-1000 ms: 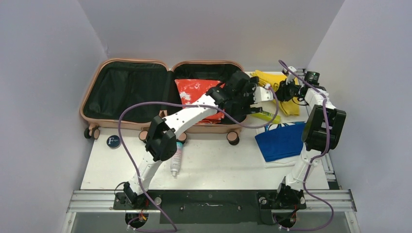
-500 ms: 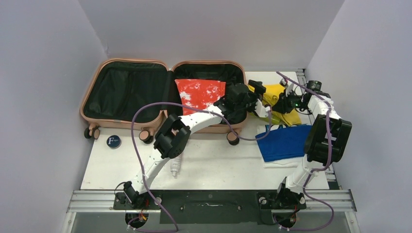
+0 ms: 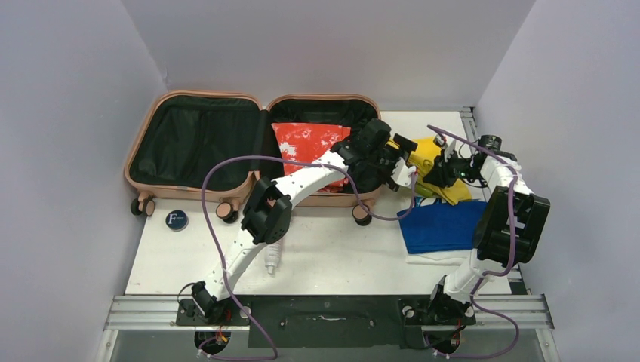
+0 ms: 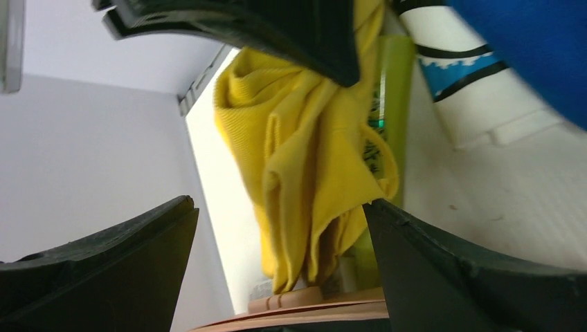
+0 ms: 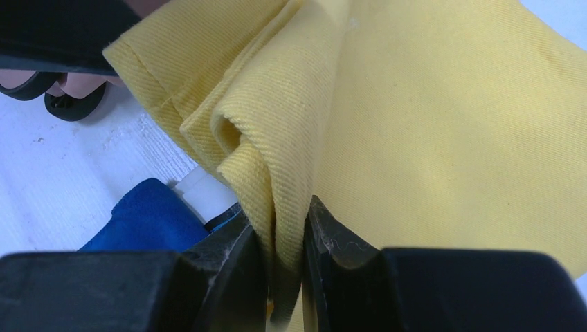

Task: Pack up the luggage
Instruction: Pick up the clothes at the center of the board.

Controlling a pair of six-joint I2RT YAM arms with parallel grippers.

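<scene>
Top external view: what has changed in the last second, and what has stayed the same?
The right gripper, shut on the yellow cloth, pulled it toward the near edge of the table. The left gripper, open, shifted a little right, toward that cloth. The luggage, the red cloth inside it and the round tin stayed put.

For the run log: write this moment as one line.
right jaws: shut on yellow cloth | left jaws: open, facing yellow cloth | luggage: open, red cloth inside

Top camera looks down; both wrist cameras closely share yellow cloth [image 4: 304, 173].
</scene>
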